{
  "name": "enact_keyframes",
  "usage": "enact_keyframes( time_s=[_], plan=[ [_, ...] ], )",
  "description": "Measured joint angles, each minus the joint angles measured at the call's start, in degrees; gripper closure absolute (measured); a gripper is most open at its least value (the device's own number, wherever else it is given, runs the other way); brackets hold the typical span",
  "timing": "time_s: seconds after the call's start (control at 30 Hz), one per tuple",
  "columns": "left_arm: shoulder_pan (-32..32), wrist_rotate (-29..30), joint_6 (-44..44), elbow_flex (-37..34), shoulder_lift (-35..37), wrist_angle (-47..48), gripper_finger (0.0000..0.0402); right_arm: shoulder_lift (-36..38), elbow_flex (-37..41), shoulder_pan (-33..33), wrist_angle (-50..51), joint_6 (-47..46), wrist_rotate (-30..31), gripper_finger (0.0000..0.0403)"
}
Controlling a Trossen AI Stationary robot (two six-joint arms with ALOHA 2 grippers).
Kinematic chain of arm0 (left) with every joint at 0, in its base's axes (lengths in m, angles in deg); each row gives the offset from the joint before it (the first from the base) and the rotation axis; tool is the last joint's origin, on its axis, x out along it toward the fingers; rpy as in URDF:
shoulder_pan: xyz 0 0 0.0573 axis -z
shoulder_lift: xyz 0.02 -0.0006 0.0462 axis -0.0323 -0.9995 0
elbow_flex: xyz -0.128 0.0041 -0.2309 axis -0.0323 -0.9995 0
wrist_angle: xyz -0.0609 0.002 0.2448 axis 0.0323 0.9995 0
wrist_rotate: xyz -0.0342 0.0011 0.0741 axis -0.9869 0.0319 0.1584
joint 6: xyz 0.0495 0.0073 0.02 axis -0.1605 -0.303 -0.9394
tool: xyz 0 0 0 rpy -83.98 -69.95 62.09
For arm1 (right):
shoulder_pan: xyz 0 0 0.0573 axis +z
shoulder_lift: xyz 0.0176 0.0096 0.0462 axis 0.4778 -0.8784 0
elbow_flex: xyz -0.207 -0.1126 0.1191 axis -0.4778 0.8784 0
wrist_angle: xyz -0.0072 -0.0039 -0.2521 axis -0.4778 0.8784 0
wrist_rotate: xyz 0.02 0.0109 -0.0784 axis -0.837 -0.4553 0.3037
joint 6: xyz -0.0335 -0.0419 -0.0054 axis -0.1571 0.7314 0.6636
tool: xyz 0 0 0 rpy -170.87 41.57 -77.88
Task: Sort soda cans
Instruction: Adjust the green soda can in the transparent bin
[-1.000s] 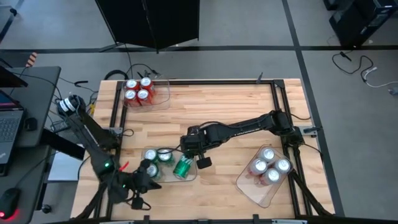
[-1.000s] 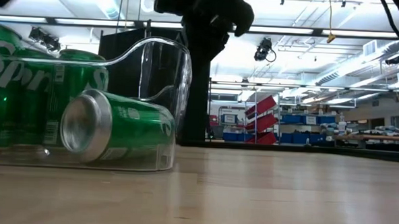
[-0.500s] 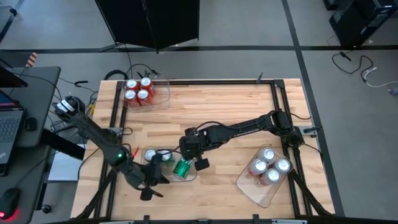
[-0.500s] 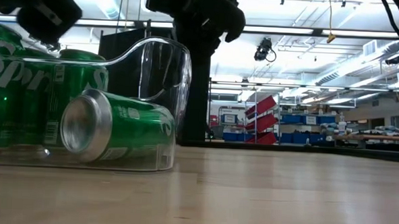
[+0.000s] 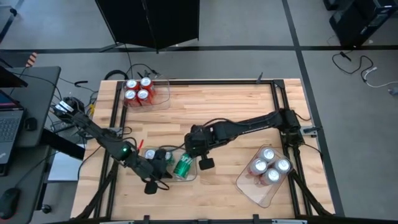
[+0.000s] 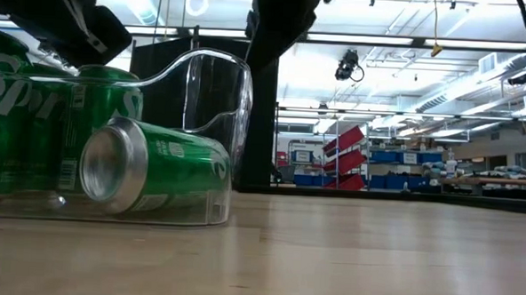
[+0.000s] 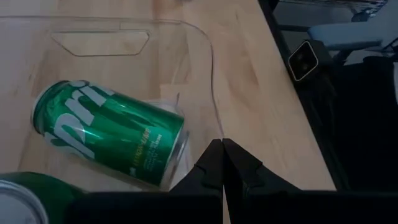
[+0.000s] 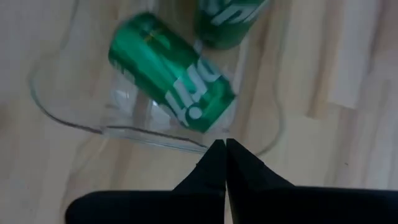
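Observation:
A clear tray (image 5: 194,176) near the table's front edge holds green soda cans. Three stand upright (image 5: 151,154) and one lies on its side (image 5: 182,167) (image 6: 150,178) on the tray's floor, silver top toward the near edge. My left gripper (image 5: 163,164) (image 7: 222,160) is shut and hangs above the tray's left part, pointing at the lying can (image 7: 112,134). My right gripper (image 5: 198,150) (image 8: 224,154) is shut and hovers over the tray's far right rim (image 8: 143,137), above the same can (image 8: 171,71). I see neither touching anything.
A clear tray with red cans (image 5: 140,92) sits at the far left corner. Another tray with silver-white cans (image 5: 268,167) sits at the near right. Black frame rails (image 5: 277,99) run along the table's sides. Bare wood (image 5: 217,106) lies between the trays.
My left gripper has swung from the table's near edge toward the right and the far edge, coming over the tray with the green cans while staying shut. My right gripper has risen a little above the tray. The lying can has kept its place.

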State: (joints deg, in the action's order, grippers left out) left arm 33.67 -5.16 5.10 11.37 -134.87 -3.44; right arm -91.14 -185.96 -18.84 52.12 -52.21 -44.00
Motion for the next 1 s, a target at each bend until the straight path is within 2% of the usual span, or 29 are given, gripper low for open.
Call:
enact_keyframes(
  time_s=[0.1,0.2,0.37,0.5,0.73,0.87,1.0],
  plan=[
    [-0.1,0.0,-0.7,0.0,0.0,1.6,0.0401,1.3,1.0,0.3,0.3,-1.6,-1.2,0.0403],
    [-0.9,-0.3,-1.0,0.0,-0.6,2.9,0.0401,3.3,2.6,1.7,0.8,-2.9,0.3,0.0403],
    [-3.8,-4.4,-2.6,0.6,-1.1,4.2,0.0401,11.6,8.8,4.4,-0.6,-7.6,9.5,0.0403],
    [-5.3,-4.8,-10.4,3.8,-2.1,8.3,0.0401,19.0,17.7,6.4,-5.5,-11.5,15.9,0.0403],
    [-5.4,-4.6,-23.4,15.4,-10.0,16.7,0.0386,29.1,33.0,7.6,-15.7,-16.9,18.3,0.0403],
    [-4.9,-4.8,-27.4,23.0,-16.3,26.5,0.0364,32.3,37.7,7.7,-18.1,-19.3,18.4,0.0403],
    [-4.7,-4.7,-27.8,28.1,-22.3,33.9,0.0334,32.9,39.9,7.8,-18.8,-19.6,18.6,0.0403]
  ],
)
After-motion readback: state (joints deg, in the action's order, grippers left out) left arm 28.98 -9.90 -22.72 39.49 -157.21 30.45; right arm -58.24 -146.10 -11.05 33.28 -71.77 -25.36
